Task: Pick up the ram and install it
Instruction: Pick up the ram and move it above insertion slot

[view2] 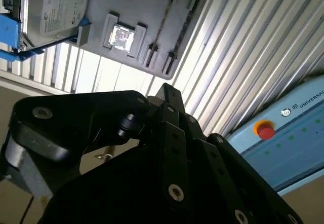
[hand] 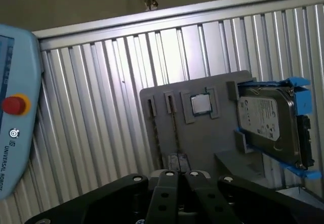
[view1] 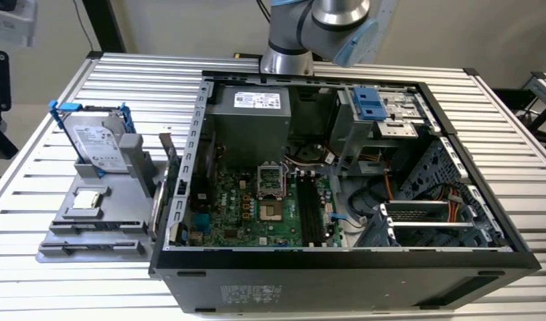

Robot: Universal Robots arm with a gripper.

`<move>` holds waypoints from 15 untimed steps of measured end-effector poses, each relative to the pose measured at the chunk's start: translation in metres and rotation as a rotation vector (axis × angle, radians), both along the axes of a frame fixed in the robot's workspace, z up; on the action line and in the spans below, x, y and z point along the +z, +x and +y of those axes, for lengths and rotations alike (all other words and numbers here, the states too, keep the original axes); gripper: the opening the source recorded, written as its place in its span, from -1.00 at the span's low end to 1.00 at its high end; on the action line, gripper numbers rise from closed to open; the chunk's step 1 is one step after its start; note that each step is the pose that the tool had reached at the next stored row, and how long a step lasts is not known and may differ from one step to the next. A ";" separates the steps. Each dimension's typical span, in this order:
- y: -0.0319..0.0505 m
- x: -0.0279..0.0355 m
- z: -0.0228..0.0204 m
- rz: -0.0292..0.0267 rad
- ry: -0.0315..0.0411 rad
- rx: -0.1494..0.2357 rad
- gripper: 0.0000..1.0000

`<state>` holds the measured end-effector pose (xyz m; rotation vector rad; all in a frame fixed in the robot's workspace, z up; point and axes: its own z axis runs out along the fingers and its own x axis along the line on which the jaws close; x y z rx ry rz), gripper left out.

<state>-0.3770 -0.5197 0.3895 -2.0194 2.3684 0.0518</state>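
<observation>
As far as I can judge from the first wrist view, the gripper (hand: 179, 174) hangs above the grey holder plate (hand: 202, 143) with its black fingers pressed together and nothing between them. The ram (hand: 174, 130) stands on edge in the plate's slot next to the processor chip (hand: 201, 104), so I see it as a thin dark line. The hard drive (hand: 268, 120) sits further along. The stick looks light and stiff but brittle. I'd say it is best pinched across its flat faces near the middle of the upper edge, away from the contacts, and lifted out straight.

In the second wrist view the same dark line runs across the plate, and the fingers meet in one point, clear of it. A pale blue pendant (view2: 283, 133) with a red button comes into sight here too.

The exterior view adds what the wrist cameras lack. The arm (view1: 318, 20) rises behind the open computer case (view1: 344, 259). Inside are the green board (view1: 241, 214) and its black memory slots (view1: 309, 214). The holder rests on the slatted table (view1: 121, 73) at the exterior view's left of the case.
</observation>
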 end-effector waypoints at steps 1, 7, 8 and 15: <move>0.0000 -0.0001 0.0000 0.0000 0.0000 0.017 -1.00; 0.0000 -0.0006 0.0001 -0.0001 -0.0001 0.108 -1.00; 0.0000 -0.0007 0.0001 -0.0001 0.0000 0.121 -1.00; 0.0004 -0.0012 0.0001 -0.0001 -0.0001 0.207 -1.00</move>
